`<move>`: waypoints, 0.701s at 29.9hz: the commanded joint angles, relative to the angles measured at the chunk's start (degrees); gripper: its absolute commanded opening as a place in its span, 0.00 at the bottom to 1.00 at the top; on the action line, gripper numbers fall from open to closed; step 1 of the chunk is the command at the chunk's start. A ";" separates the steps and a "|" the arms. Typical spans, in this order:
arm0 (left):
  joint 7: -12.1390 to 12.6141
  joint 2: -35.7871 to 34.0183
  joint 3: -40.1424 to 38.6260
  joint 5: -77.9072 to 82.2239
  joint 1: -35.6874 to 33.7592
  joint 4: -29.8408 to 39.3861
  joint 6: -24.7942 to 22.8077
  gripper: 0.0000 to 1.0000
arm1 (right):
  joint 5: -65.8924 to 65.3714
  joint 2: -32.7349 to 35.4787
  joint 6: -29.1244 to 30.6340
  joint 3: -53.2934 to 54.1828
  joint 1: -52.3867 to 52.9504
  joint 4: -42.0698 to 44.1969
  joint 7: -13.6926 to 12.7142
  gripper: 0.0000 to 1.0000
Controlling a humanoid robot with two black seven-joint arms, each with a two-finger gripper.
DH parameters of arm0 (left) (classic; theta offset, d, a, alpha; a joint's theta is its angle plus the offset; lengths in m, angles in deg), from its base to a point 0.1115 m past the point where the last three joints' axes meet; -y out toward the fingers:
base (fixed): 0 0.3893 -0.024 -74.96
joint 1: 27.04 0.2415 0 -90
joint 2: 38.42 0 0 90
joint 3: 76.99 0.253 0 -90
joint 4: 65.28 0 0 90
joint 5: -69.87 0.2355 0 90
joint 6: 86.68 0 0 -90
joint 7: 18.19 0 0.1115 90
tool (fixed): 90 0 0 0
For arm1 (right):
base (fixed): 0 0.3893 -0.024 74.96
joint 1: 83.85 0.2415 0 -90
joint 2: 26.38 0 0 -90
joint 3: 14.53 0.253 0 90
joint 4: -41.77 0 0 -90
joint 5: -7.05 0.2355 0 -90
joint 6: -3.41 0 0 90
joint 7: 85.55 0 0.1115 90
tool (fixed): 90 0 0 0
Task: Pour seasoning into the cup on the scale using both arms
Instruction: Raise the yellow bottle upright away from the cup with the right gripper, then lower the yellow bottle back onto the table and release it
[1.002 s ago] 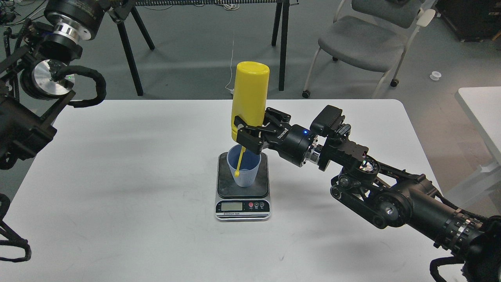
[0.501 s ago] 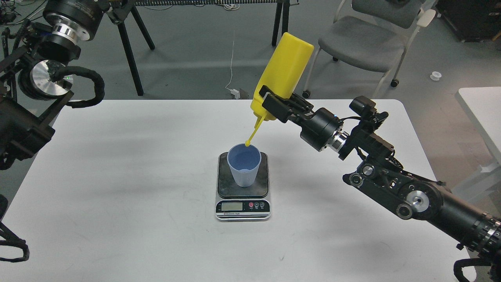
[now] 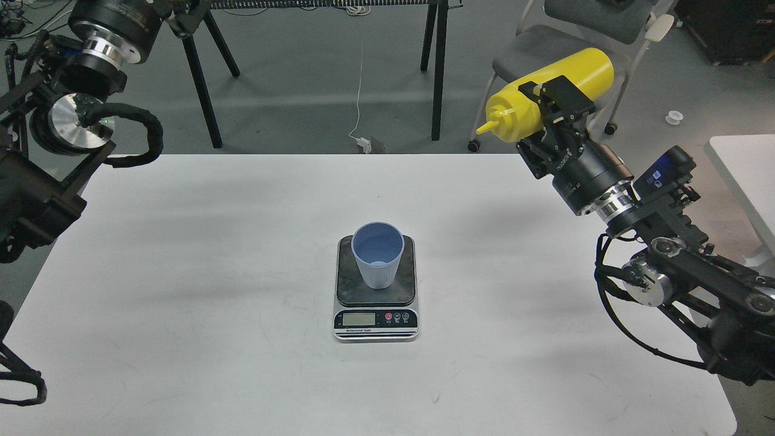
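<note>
The light blue ribbed cup [image 3: 378, 254] stands upright on the dark plate of the scale [image 3: 375, 318] at the middle of the white table [image 3: 212, 272]. My right gripper [image 3: 548, 100] is shut on the yellow seasoning bottle [image 3: 581, 69] and holds it high above the table's far right corner, well to the right of the cup. The bottle lies almost level, with its nozzle pointing left. Of my left arm [image 3: 91, 115] only joints, cables and the gripper's body show at the left edge; its fingertips are out of view.
A grey chair [image 3: 581, 12] stands behind the table at the far right, just behind the held bottle. Black frame legs [image 3: 439, 66] stand on the floor beyond the far edge. A second white table [image 3: 745, 163] is at the right edge.
My right arm has swung the bottle up and to the right, away from the cup. The bottle has turned from nozzle-down over the cup to almost level. The left arm has not moved.
</note>
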 commanded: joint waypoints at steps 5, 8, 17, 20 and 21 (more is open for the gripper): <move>-0.08 -0.59 0.00 -0.01 0.09 0.01 -0.60 1.00 | 26.46 -3.08 12.39 5.38 -9.76 1.40 0.24 0.33; -0.08 -0.77 0.00 -0.01 0.09 0.01 -1.22 1.00 | 30.87 -5.80 15.84 7.22 -11.97 3.43 0.24 0.33; 0.00 -0.41 0.00 -0.01 0.18 0.01 -1.14 1.00 | 34.75 -19.16 27.25 11.53 -18.56 4.57 -0.20 0.34; 0.00 -0.50 0.00 -0.01 0.18 0.01 -1.14 1.00 | 36.76 -21.11 28.29 11.97 -21.89 4.66 -0.20 0.35; 0.00 -0.59 0.00 -0.01 0.18 0.01 -1.14 0.99 | 37.12 -21.11 28.29 11.89 -22.78 4.57 -0.20 0.36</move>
